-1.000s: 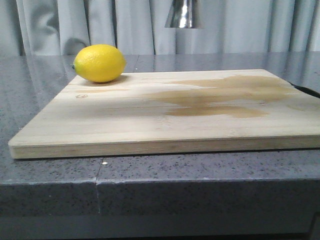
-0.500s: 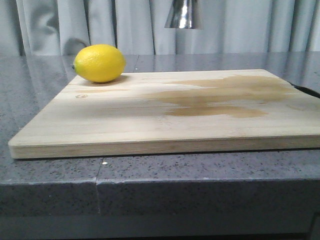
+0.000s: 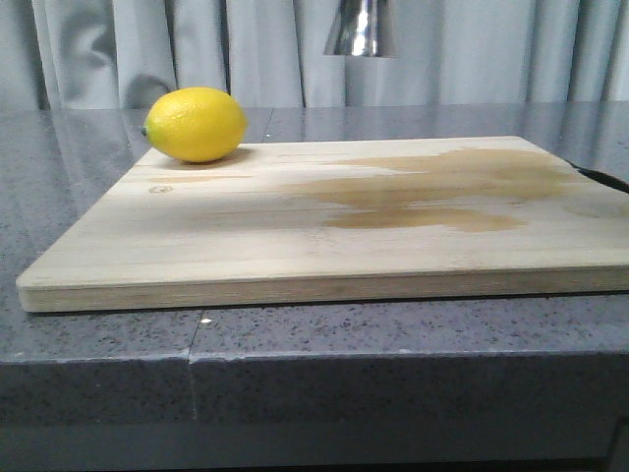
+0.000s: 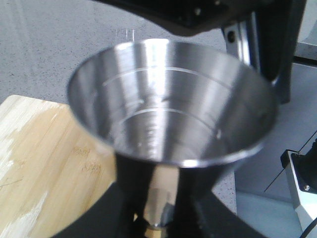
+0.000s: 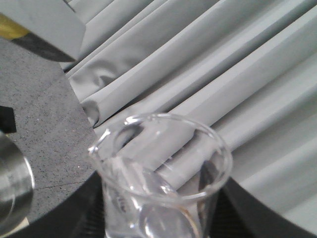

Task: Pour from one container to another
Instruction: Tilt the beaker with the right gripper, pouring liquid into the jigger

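Left wrist view shows the left claw [image 4: 157, 225] pinching the jigger [image 4: 171, 106] at its waist, raised above the cutting board [image 4: 47, 163]. The right claw [image 5: 153, 233] grips the beaker [image 5: 161, 178] near the curtain [image 5: 223, 64].

A wooden cutting board [image 3: 324, 221] fills most of the frame, lying flat on a dark grey speckled countertop [image 3: 295, 364]. A yellow lemon [image 3: 196, 124] sits at the board's far left corner, in the upper left of the frame. A brownish wet-looking stain [image 3: 432, 192] spreads across the board's right half, from centre toward the upper right. At the top edge, slightly right of centre, the lower flared end of a shiny metal jigger [image 3: 361, 28] hangs in the air above the board, cut off by the frame. Pale grey curtains [image 3: 491, 49] hang across the background.
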`<state>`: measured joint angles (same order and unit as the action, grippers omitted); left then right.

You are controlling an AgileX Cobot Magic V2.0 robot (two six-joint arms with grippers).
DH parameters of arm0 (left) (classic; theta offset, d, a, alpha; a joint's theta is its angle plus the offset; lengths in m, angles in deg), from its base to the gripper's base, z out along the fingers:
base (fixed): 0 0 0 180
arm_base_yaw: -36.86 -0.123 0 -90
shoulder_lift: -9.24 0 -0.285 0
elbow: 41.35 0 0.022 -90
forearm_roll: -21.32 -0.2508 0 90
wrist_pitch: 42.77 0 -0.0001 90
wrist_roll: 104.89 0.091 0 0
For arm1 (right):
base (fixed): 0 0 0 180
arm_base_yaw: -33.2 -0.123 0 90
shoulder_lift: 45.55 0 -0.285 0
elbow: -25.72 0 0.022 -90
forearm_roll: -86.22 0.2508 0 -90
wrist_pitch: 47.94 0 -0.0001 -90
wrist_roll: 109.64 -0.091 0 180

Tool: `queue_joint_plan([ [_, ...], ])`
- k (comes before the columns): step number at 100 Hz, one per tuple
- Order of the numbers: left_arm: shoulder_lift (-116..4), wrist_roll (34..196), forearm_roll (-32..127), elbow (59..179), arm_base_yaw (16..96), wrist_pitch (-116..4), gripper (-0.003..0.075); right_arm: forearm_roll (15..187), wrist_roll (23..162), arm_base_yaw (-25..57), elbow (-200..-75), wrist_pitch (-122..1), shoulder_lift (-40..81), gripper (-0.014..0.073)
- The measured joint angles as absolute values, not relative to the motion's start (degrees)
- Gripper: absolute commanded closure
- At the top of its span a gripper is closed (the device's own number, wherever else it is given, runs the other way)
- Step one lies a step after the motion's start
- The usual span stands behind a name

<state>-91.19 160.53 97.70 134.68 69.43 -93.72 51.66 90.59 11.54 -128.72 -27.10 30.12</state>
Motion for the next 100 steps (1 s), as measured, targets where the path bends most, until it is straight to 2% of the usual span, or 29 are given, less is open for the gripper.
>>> queue_joint_plan([
  [100,-91.2,160.5,97.7,134.7,69.4,-96.5,0.0740,40.2,90.6,11.5,-128.7,-24.4,30.1,0.0358],
])
